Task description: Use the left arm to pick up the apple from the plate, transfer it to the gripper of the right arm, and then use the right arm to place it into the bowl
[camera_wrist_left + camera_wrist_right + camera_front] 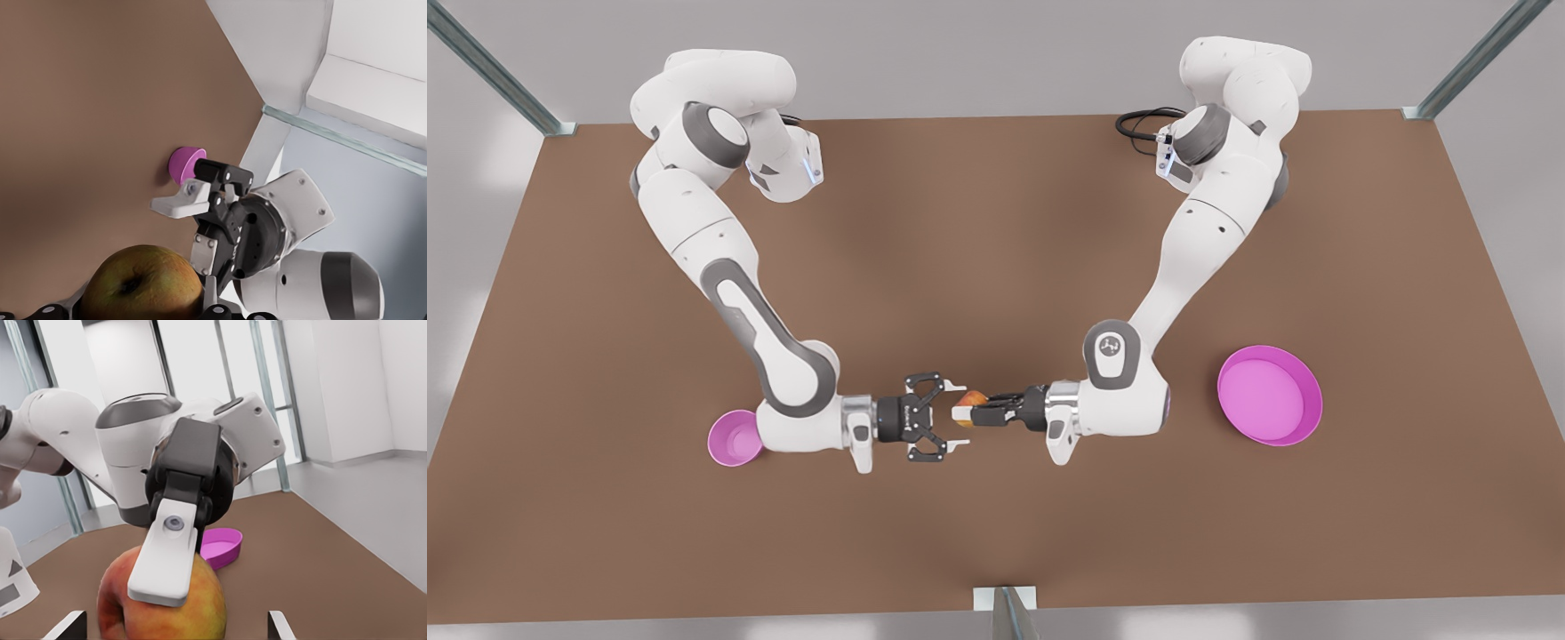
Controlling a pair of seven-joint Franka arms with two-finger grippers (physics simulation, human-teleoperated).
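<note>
Apple [143, 283]: red-orange on 1 side, dull yellow-green toward the dark stem dimple, faint speckling.
My left gripper [971, 409]: black body, white finger pads, silver wrist ring.
My right gripper [183, 230]: same black body, white pads, small silver screws.
Both my arms [729, 302]: glossy white shells, grey joint bands, 1 small white logo on a grey cap.
Plate [1312, 400]: magenta-pink, lighter pink inside.
Bowl [729, 442]: same magenta-pink, plain.
Table [996, 249]: flat matte brown, no pattern.
Frame posts [498, 76]: pale grey-green metal.
Walls pale grey-white.
</note>
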